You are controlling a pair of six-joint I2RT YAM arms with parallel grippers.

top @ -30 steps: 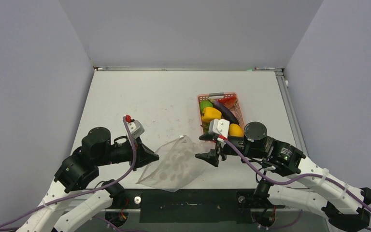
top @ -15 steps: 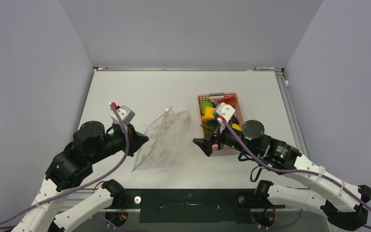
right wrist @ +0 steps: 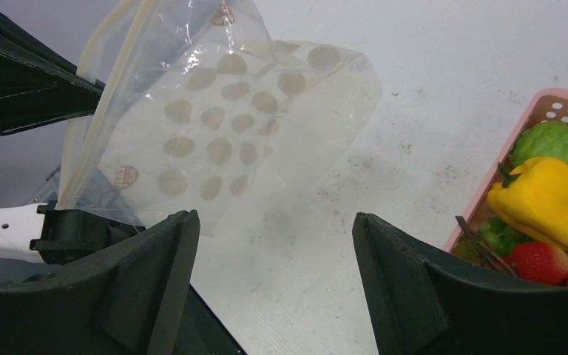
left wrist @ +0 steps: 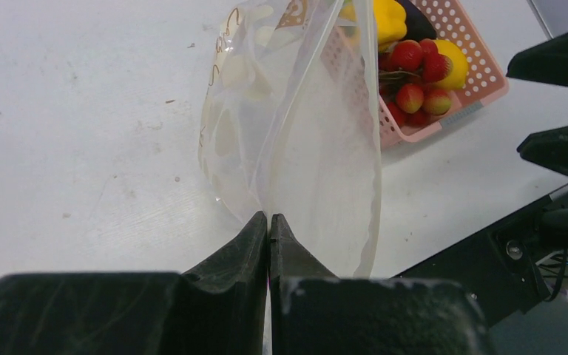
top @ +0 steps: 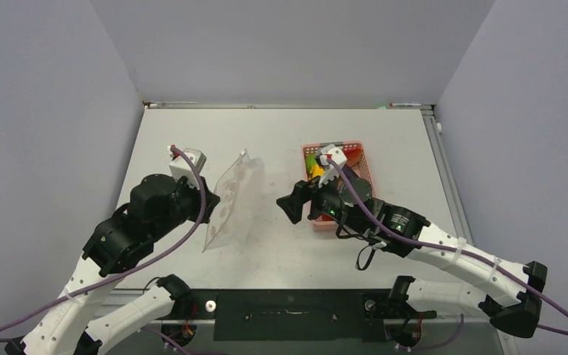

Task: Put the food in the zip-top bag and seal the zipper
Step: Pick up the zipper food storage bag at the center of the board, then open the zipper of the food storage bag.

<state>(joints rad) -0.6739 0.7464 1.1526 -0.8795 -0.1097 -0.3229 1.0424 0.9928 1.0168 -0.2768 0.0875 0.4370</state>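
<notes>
My left gripper (top: 213, 197) is shut on the edge of the zip-top bag (top: 235, 194) and holds it up off the table, hanging on edge. In the left wrist view the closed fingertips (left wrist: 269, 219) pinch the clear dotted bag (left wrist: 303, 126). The zipper strip (right wrist: 107, 103) runs along the bag's left edge in the right wrist view. My right gripper (top: 292, 205) is open and empty, to the right of the bag (right wrist: 229, 133), jaws wide (right wrist: 274, 216). The food lies in the pink basket (top: 366, 171): yellow pepper (right wrist: 551, 203), green round fruit (right wrist: 555, 144), red pieces (left wrist: 414, 55), lemon (left wrist: 455, 61).
The pink basket (left wrist: 481, 83) stands at the right middle of the white table, under my right arm. The table's black front edge (left wrist: 503, 229) is close below the bag. Grey walls close in the left, right and far sides.
My left gripper kept hold of the raised bag and carried it farther back and slightly left; it now hangs upright. My right arm swung left and farther back, beside the basket.
</notes>
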